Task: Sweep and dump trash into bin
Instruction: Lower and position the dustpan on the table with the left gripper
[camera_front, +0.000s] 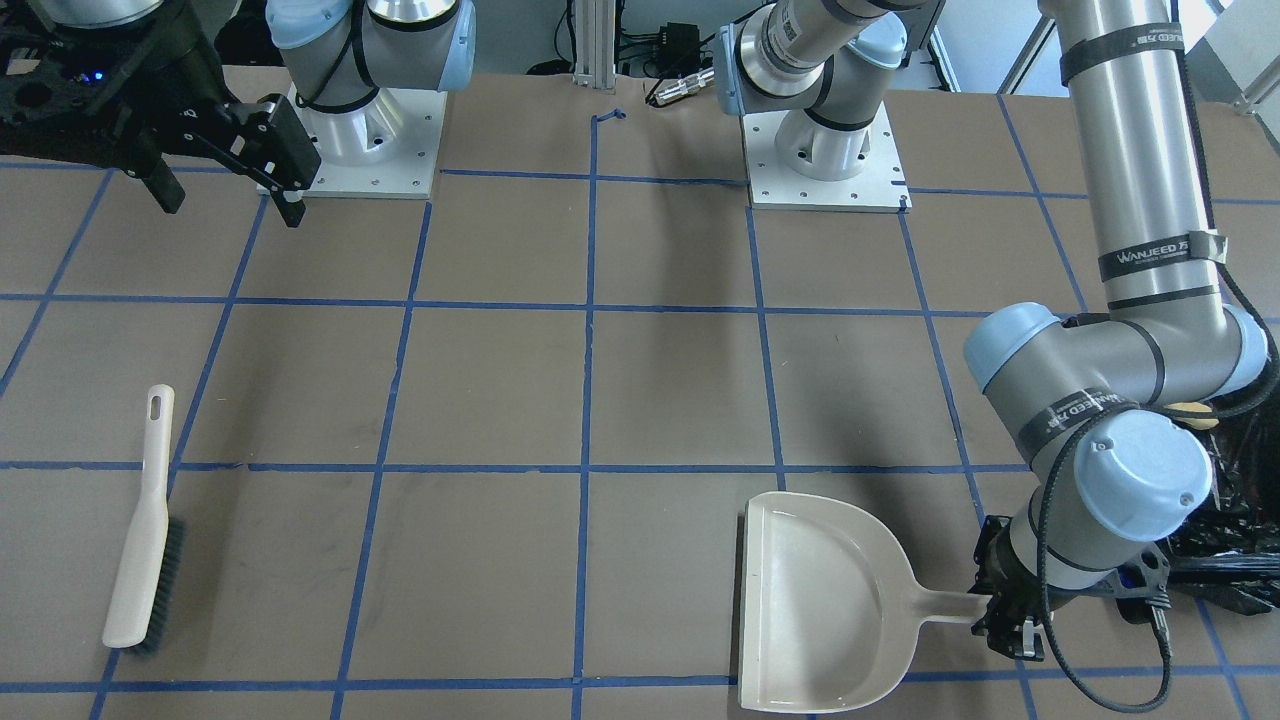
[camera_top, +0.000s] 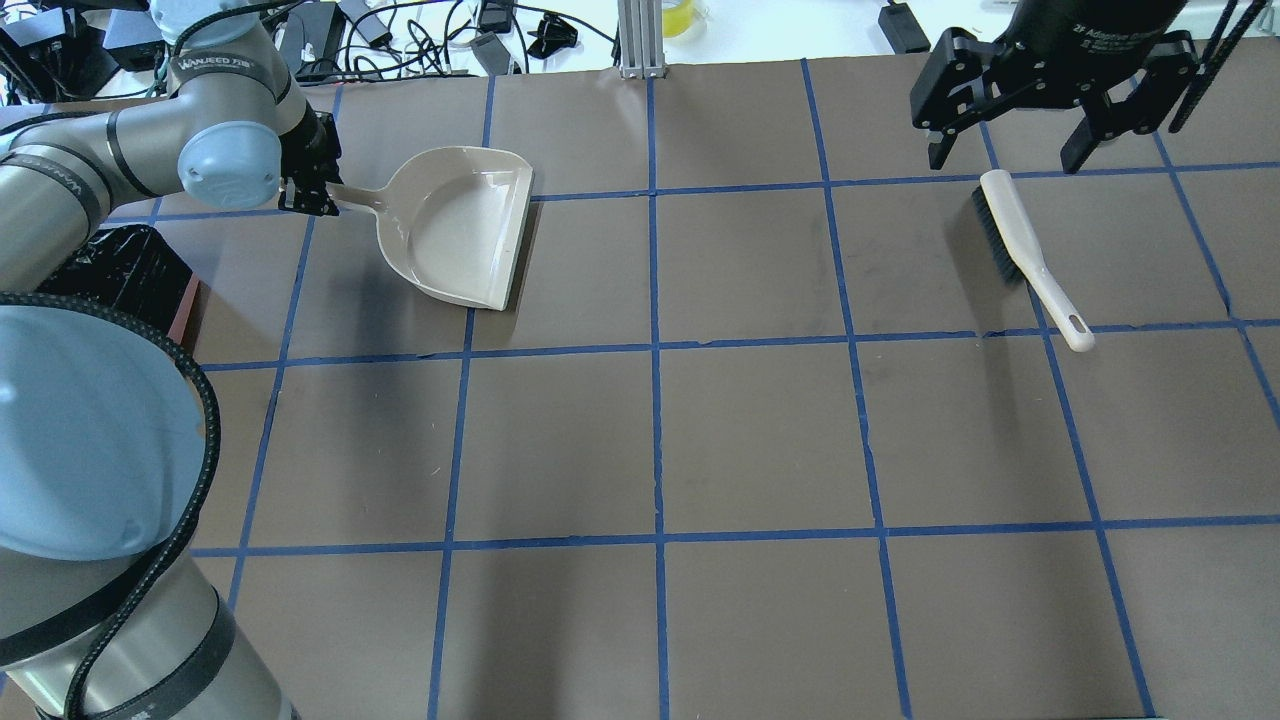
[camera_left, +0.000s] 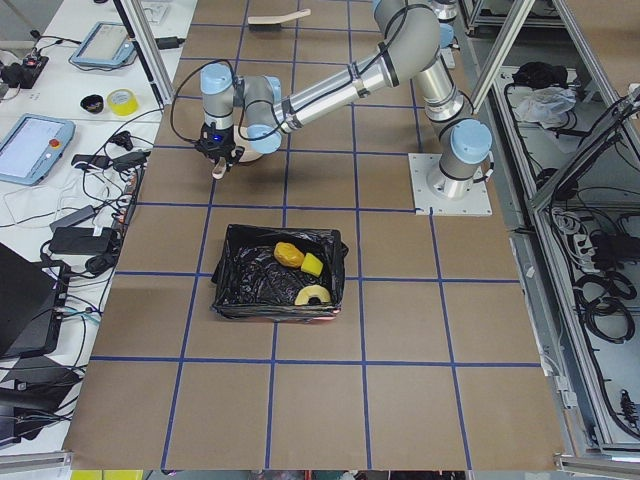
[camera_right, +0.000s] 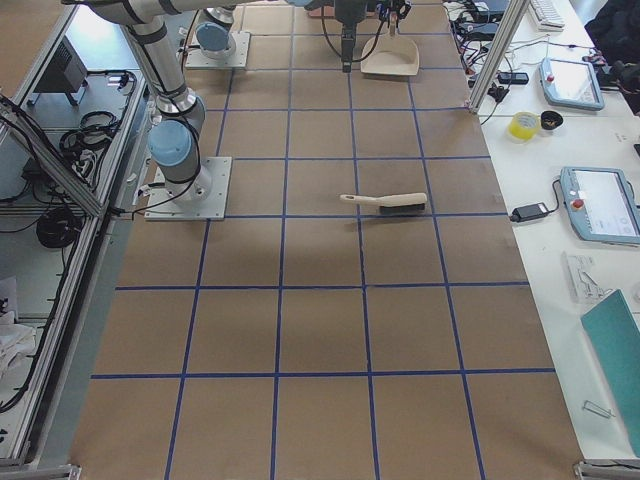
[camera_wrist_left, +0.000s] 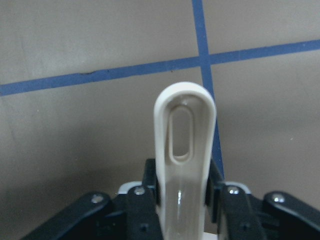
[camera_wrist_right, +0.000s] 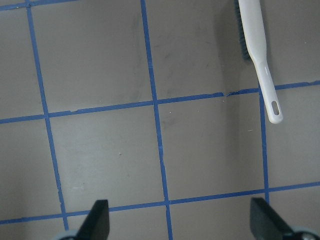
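The bin (camera_left: 222, 285), lined with a black bag, holds the trash: an orange-yellow lump (camera_left: 289, 254), a yellow-and-green sponge block (camera_left: 312, 264) and a pale crescent (camera_left: 313, 295). The bin also shows in the overhead view (camera_top: 120, 265), beside the left arm. The beige dustpan (camera_top: 455, 225) is held, empty, just above the table. My left gripper (camera_top: 310, 190) is shut on its handle (camera_wrist_left: 185, 150). My right gripper (camera_top: 1005, 155) hangs open and empty above the table, just beyond the bristle end of the cream hand brush (camera_top: 1030, 255), which lies on the table.
The brown table has a blue tape grid (camera_top: 655, 345). The two arm bases (camera_front: 820, 150) stand at the robot's edge. Cables and devices (camera_top: 480, 30) lie past the far edge. The left arm's elbow (camera_front: 1140, 480) hangs beside the bin.
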